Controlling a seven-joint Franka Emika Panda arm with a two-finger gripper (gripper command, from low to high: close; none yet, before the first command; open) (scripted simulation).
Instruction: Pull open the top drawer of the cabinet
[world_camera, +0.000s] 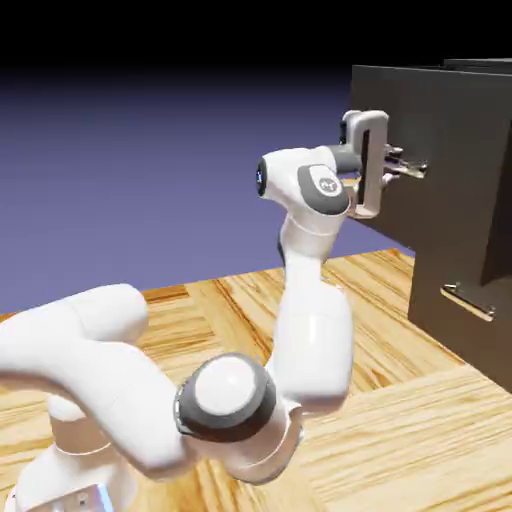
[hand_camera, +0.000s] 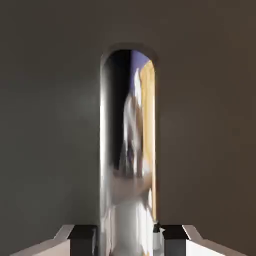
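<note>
The dark grey-brown cabinet (world_camera: 432, 318) stands at the right of the exterior view. Its top drawer (world_camera: 445, 130) juts well out from the cabinet body toward the arm. My gripper (world_camera: 402, 164) reaches level to the drawer's silver bar handle (world_camera: 417, 168). In the hand view the handle (hand_camera: 127, 150) runs as a shiny upright bar between my fingertips (hand_camera: 82, 236), in front of the flat drawer front (hand_camera: 50, 125). The gripper (hand_camera: 128, 241) is open, straddling the bar, with a thin gap showing on the right side.
The bottom drawer sits flush, with its own silver handle (world_camera: 468, 301) below the pulled-out drawer. The wooden table (world_camera: 420, 430) stretches under the arm. My white arm (world_camera: 310, 330) rises from the lower left.
</note>
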